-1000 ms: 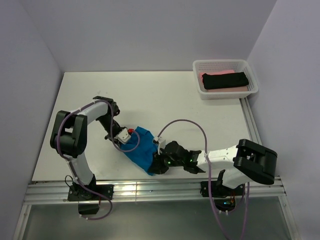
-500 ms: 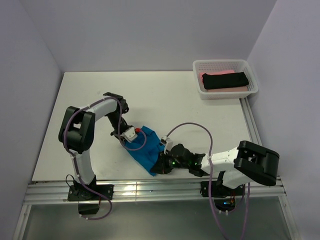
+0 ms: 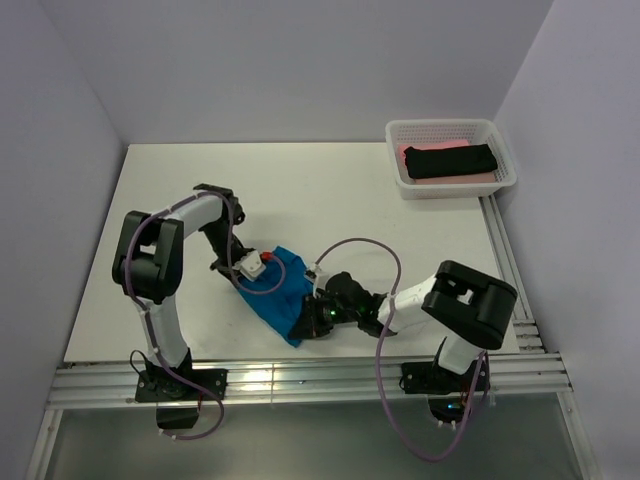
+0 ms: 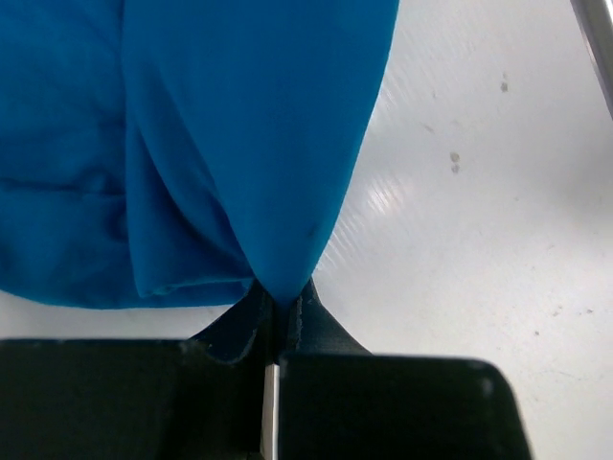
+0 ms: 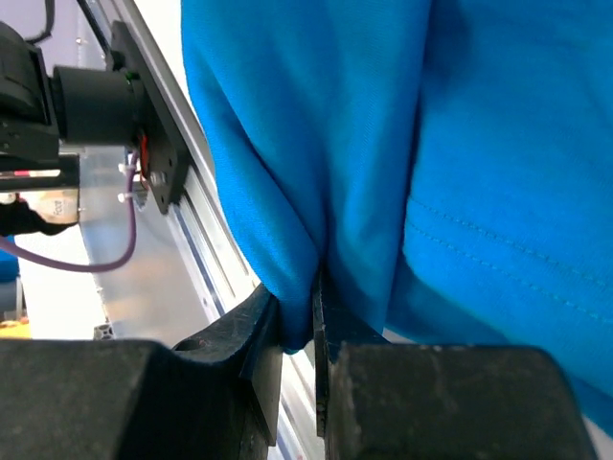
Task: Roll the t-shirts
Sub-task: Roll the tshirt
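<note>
The turquoise-blue t-shirt (image 3: 282, 295) lies bunched on the white table near the front edge, between both arms. My left gripper (image 3: 252, 268) is shut on a fold at its upper left end; the left wrist view shows the cloth (image 4: 230, 144) pinched between the jaws. My right gripper (image 3: 308, 322) is shut on the shirt's lower right end, and the right wrist view shows a fold of blue cloth (image 5: 316, 163) clamped between the jaws. A black t-shirt (image 3: 450, 160) lies on a pink one (image 3: 420, 152) in the basket.
The white mesh basket (image 3: 505, 160) stands at the back right corner of the table. The metal rail (image 3: 300, 378) runs along the table's front edge, just in front of the right gripper. Purple cables loop over both arms.
The left gripper and the blue shirt shifted slightly left and back. The right arm's forearm swung toward the middle, its gripper still on the shirt's near end.
</note>
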{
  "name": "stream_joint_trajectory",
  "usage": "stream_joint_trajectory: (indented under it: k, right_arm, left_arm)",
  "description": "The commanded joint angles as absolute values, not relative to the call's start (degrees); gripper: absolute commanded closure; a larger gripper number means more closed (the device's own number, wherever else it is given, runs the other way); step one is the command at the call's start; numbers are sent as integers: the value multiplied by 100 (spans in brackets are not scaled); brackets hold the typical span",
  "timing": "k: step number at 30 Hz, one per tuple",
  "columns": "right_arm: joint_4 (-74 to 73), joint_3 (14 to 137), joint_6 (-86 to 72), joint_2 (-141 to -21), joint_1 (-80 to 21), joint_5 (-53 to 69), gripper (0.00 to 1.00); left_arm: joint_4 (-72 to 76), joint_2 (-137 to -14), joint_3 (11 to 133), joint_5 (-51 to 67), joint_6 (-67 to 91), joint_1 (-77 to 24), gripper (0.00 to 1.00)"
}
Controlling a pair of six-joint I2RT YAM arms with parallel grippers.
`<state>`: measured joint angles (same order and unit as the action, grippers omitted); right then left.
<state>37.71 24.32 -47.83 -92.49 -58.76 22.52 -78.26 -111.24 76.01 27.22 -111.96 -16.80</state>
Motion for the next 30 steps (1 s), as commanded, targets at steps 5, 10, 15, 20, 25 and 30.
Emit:
stream_joint_trajectory:
  k: [5, 10, 15, 20, 25, 30]
  right_arm:
    - [3262, 3567, -4237, -10290, -5748, 2838, 100]
    - [2856, 4166, -4052, -10565, -5739, 2944, 100]
    - [3541, 3666, -4411, -10284, -5695, 2979, 100]
    - [4542, 3042, -5244, -10257, -5634, 3067, 100]
    - [5203, 2795, -5913, -10441, -5634, 3050, 100]
    - [5387, 2804, -6231, -10775, -5634, 3111, 100]
  left_arm:
    - [-7857, -10705, 7120, 2171, -11663, -758, 100]
    - [-7857, -10521, 6917, 2004, -11804, -352, 100]
    - [-7875, -10494, 7145, 1942, -11742, -290, 100]
    - [-7875, -10695, 7479, 1811, -11505, -518, 100]
    - [-7875, -10977, 7857, 1898, -11294, -747, 100]
    - [-7875, -11538, 8270, 1758, -10926, -1002, 100]
